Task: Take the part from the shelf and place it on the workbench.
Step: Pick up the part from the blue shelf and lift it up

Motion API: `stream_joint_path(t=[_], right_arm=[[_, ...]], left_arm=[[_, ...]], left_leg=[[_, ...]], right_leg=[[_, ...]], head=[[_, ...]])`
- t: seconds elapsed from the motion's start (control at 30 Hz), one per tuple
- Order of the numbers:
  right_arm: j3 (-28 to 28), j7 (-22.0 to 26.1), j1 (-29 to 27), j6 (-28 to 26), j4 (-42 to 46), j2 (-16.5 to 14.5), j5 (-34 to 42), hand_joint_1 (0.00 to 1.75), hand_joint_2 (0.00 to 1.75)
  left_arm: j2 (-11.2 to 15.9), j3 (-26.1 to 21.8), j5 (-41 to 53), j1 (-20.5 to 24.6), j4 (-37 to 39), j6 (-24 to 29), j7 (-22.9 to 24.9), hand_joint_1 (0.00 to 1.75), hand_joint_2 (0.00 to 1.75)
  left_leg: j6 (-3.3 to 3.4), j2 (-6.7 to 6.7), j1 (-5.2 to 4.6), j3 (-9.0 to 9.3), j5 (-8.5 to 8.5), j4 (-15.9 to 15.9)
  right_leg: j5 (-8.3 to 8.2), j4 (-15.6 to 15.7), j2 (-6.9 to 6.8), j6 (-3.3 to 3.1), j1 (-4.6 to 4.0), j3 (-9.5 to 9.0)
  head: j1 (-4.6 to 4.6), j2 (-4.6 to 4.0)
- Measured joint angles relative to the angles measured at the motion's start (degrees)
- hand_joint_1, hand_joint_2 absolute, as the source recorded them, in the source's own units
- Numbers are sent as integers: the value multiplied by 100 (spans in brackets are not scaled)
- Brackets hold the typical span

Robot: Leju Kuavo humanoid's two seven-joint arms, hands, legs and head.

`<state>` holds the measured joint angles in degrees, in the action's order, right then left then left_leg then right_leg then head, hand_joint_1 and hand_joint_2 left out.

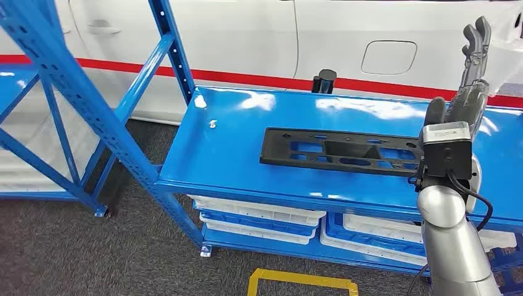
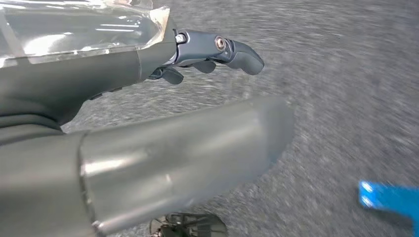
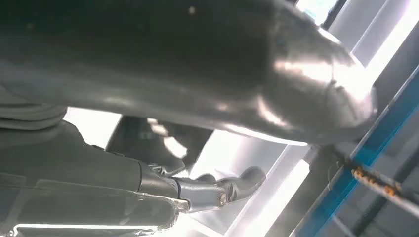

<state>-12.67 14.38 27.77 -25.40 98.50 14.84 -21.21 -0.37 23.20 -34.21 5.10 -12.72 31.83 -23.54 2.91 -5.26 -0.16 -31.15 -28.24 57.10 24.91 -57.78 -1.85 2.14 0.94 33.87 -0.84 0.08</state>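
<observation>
Head view shows the right robot hand raised upright above the blue shelf, fingers extended upward and close together, holding nothing. The black perforated plastic part lies flat on that shelf surface, below and to the left of this robot hand, its near end just beside the wrist. It rests lengthwise along the shelf, probably so its long edge can be reached from the front. The hand appears lifted clear to come down on the part without sweeping it aside. Left wrist view shows the left robot hand hanging over grey carpet, fingers loosely curled on nothing, likely idle. The part is still on the shelf, so the pick looks not yet begun.
</observation>
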Motion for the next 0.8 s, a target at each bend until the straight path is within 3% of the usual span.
stream_joint_path(t=[0.17,0.4,0.47,0.53,0.6,0.67,0.73,0.77,0.8], right_arm=[[16,-11,-58,-14,-38,-5,-38,0,0],[80,-7,-173,-49,-58,-7,143,0,0],[96,9,-199,-12,-60,-7,266,0,0],[103,38,-206,34,-62,-2,354,0,0],[122,68,-202,59,-72,18,406,0,0],[154,84,-212,69,-92,48,436,0,0],[175,87,-241,72,-119,71,449,0,0],[180,87,-253,73,-132,78,451,0,0],[182,88,-258,73,-140,81,452,0,0]], left_arm=[[-2,3,3,-1,0,-2,1,0,0],[-4,9,58,-10,2,-16,19,0,0],[3,10,62,-14,3,-16,35,0,0],[10,10,58,-21,5,-17,39,0,0],[0,10,53,-24,5,-30,37,0,0],[-11,10,51,-28,5,-44,35,0,0],[-15,10,50,-35,7,-50,35,0,0],[-21,10,50,-38,7,-54,35,0,0],[-26,10,49,-40,7,-58,35,0,0]], left_leg=[[-28,10,22,4,23,-9],[-173,36,33,-13,30,-10],[-134,43,17,-26,12,6],[-55,39,20,30,52,-77],[-1,17,54,142,145,-233],[16,-2,76,193,186,-298],[-1,-25,83,199,171,-294],[-22,-43,95,209,155,-287],[-54,-65,115,224,130,-272]], right_leg=[[23,-2,4,-35,-36,5],[27,4,-26,-41,-44,9],[11,30,-34,-17,-11,-2],[-5,58,-32,22,-9,-19],[98,-163,41,33,-23,91],[345,-833,130,25,-5,432],[497,-1438,156,73,33,774],[457,-1467,153,133,58,819],[326,-1257,130,213,85,742]], head=[[-4,-1],[0,0],[-5,0],[-9,0],[6,0],[30,-1],[42,-1],[42,-1],[43,-1]])
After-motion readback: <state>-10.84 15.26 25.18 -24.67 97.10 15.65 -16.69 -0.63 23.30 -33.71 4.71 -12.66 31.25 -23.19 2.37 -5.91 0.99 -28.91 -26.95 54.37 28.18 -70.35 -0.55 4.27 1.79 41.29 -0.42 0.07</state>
